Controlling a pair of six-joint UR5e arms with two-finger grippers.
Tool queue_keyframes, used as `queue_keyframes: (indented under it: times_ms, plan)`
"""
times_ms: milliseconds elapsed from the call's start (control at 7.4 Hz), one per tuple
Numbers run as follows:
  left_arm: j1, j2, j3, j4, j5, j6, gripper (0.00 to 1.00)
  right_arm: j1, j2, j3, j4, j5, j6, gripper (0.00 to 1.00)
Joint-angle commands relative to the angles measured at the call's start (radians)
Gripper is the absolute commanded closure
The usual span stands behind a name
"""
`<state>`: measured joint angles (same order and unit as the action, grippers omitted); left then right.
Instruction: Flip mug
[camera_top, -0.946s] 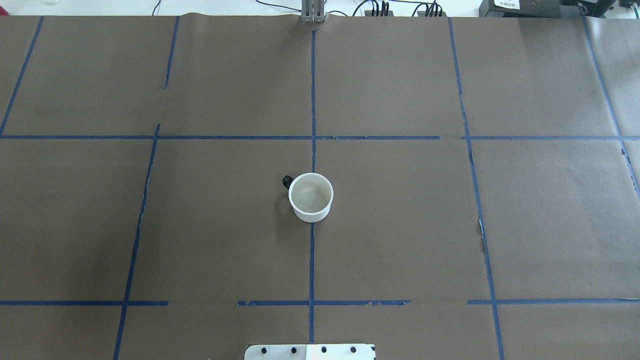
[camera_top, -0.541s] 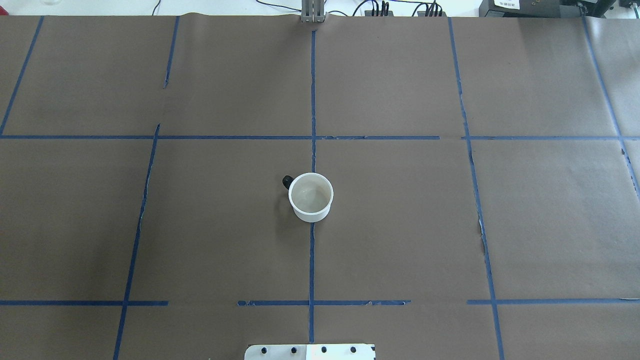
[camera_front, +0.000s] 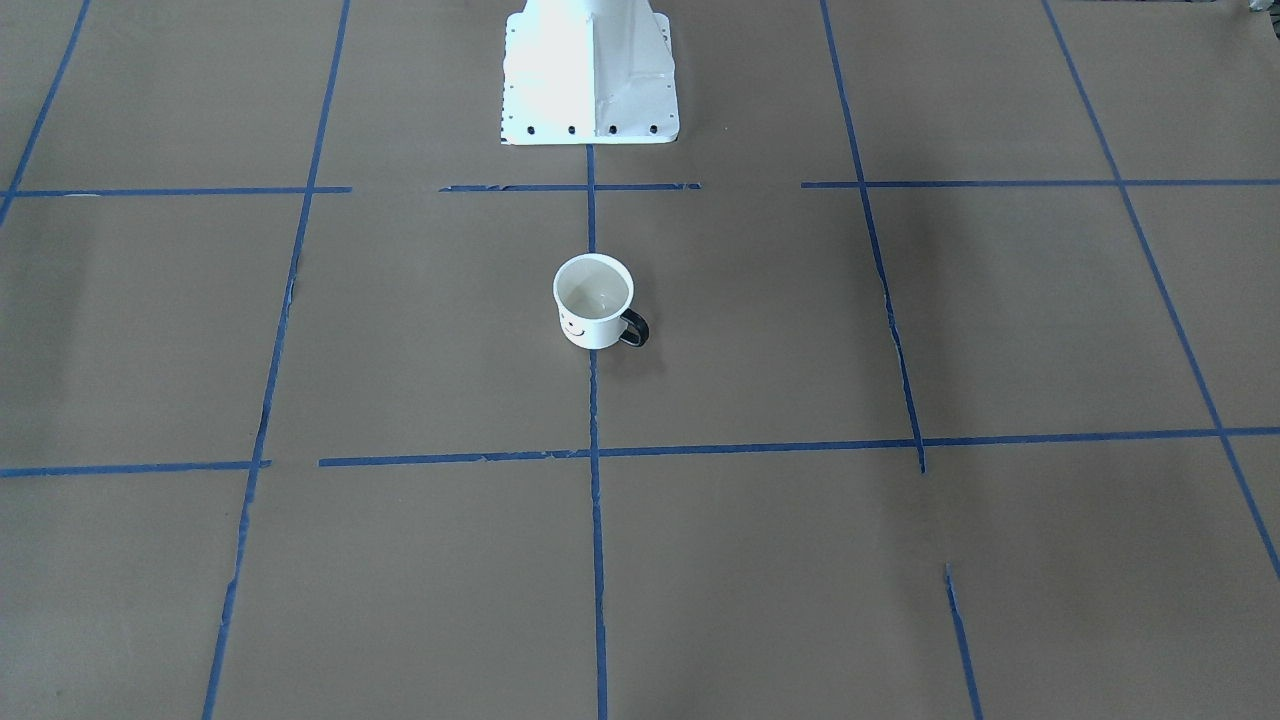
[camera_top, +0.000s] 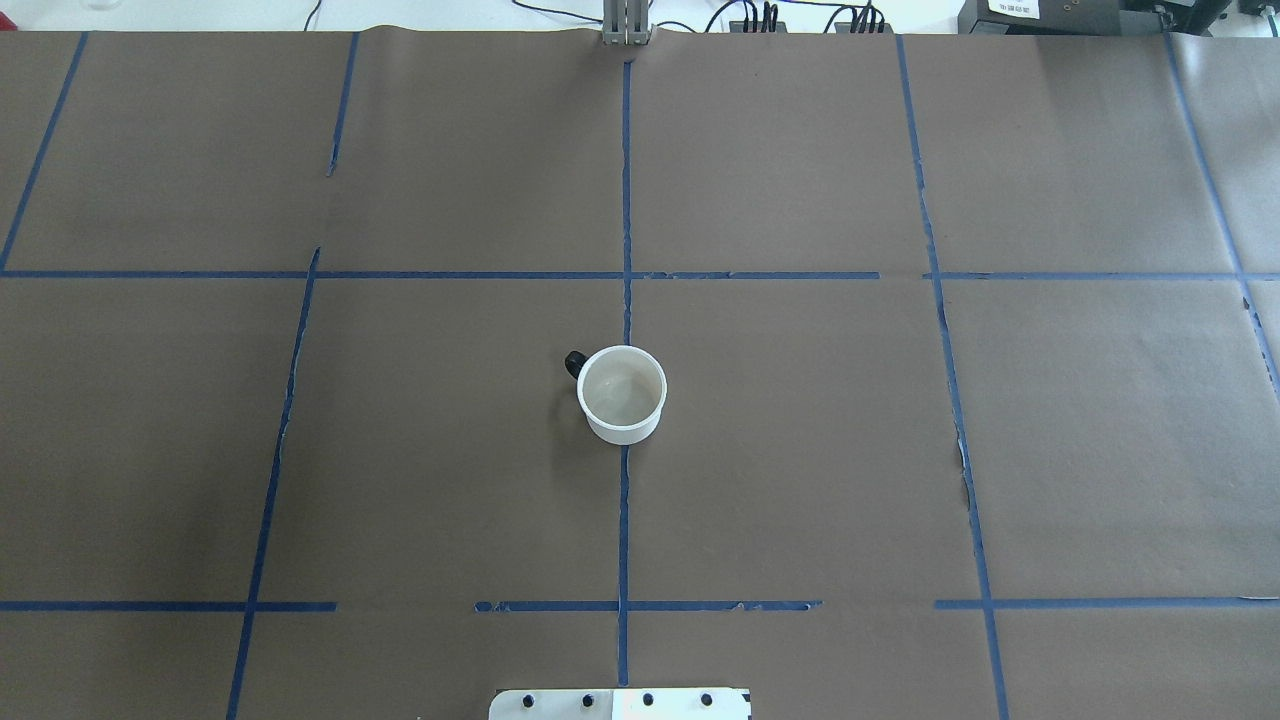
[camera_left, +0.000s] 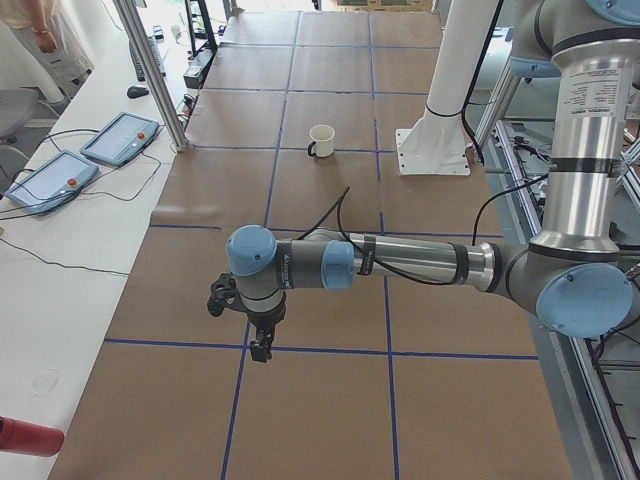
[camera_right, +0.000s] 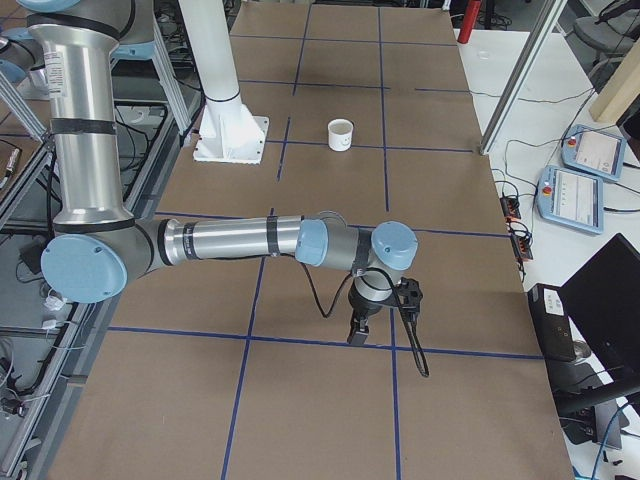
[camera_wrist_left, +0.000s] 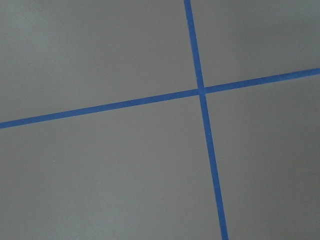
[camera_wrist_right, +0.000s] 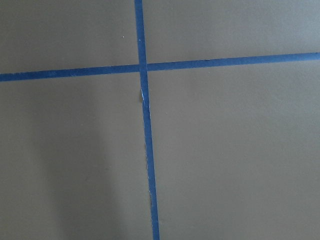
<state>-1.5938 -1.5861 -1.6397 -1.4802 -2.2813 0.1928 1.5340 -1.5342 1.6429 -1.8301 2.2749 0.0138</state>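
The mug (camera_top: 622, 393), white with a black handle, stands upright and mouth-up at the table's middle on a blue tape line. In the front-facing view the mug (camera_front: 594, 302) shows its smiley face, handle to the view's right. It also shows small in the left view (camera_left: 321, 140) and the right view (camera_right: 341, 134). My left gripper (camera_left: 259, 349) hangs far from the mug near the table's left end. My right gripper (camera_right: 357, 336) hangs near the right end. Both show only in side views, so I cannot tell whether they are open or shut.
Brown paper with a blue tape grid covers the table (camera_top: 800, 450). The white robot base (camera_front: 588, 70) stands at the table's near edge. Two teach pendants (camera_left: 90, 155) and cables lie on the white bench beyond the far edge. Both wrist views show only tape crossings.
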Motion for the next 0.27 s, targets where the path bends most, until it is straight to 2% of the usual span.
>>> queue_keyframes:
  times_ms: [0,135]
  plan:
    - [0.0,0.0,0.001,-0.005,-0.001,0.001,0.0,0.0,0.0,0.0,0.0,0.0,0.0,0.0]
    - [0.0,0.0,0.003,-0.023,-0.001,0.001,0.0,0.0,0.0,0.0,0.0,0.0,0.0,0.0]
